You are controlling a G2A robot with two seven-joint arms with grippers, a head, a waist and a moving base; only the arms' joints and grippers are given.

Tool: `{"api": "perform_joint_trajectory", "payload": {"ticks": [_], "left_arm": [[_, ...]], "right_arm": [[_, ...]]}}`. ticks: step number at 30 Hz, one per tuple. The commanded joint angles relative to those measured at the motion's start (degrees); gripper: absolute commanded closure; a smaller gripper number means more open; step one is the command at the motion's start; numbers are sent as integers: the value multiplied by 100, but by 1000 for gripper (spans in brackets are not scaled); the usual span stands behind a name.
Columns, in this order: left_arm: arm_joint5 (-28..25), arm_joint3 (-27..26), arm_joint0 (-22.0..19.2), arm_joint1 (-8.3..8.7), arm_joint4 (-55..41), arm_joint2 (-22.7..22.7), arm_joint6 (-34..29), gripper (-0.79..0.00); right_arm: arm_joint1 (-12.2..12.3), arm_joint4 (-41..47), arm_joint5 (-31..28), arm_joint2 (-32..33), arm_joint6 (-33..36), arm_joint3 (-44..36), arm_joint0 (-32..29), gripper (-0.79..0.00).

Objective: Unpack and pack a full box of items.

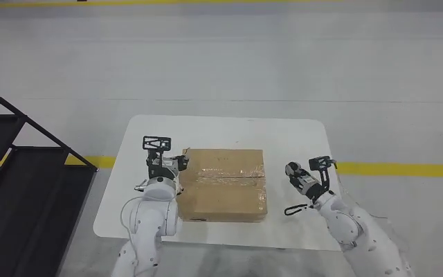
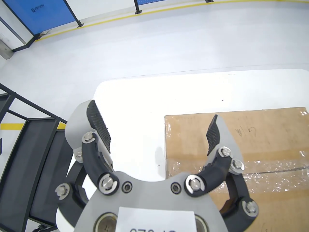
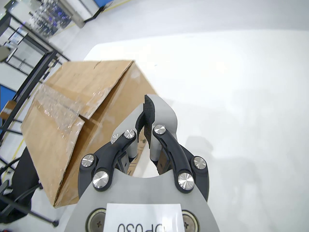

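A brown cardboard box [image 1: 225, 183] sits in the middle of the white table [image 1: 291, 138], its flaps down with clear tape along the seam. My left gripper [image 1: 160, 154] hovers at the box's left edge, open and holding nothing; in the left wrist view the left gripper [image 2: 154, 124] spans the box's [image 2: 253, 146] left edge, one pad above the table and one above the lid. My right gripper [image 1: 303, 181] is to the right of the box, a little apart from it. In the right wrist view the right gripper [image 3: 147, 108] is shut with nothing held, beside the box [image 3: 72, 97] wall.
A black metal rack [image 1: 34, 201] stands off the table's left side, close to the left arm. Bare tabletop lies behind the box and to its right. Yellow floor tape [image 1: 394, 168] runs past the table.
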Motion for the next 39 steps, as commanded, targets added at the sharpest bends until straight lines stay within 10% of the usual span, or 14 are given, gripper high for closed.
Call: {"api": "perform_joint_trajectory", "payload": {"ticks": [1,10,22,28,39], "left_arm": [[-42,-105,53,4,-98,-88,-73,-785],[-478,-510,342,47,-458,-451,-94,-785],[-905,-724,702,71,-785,-383,444,-785],[-947,-761,845,85,-937,-472,874,-785],[-271,-503,1103,106,680,-261,2063,-785]], "right_arm": [[60,-226,278,538,-319,-488,-509,0],[54,-981,1762,1603,-1423,-1838,-1944,0],[26,-827,1564,1476,-1273,-1857,-1948,0],[-50,-2143,2516,1157,-1823,-2179,-2218,0],[-180,-2227,2806,971,-2065,-2146,-2587,0]]}}
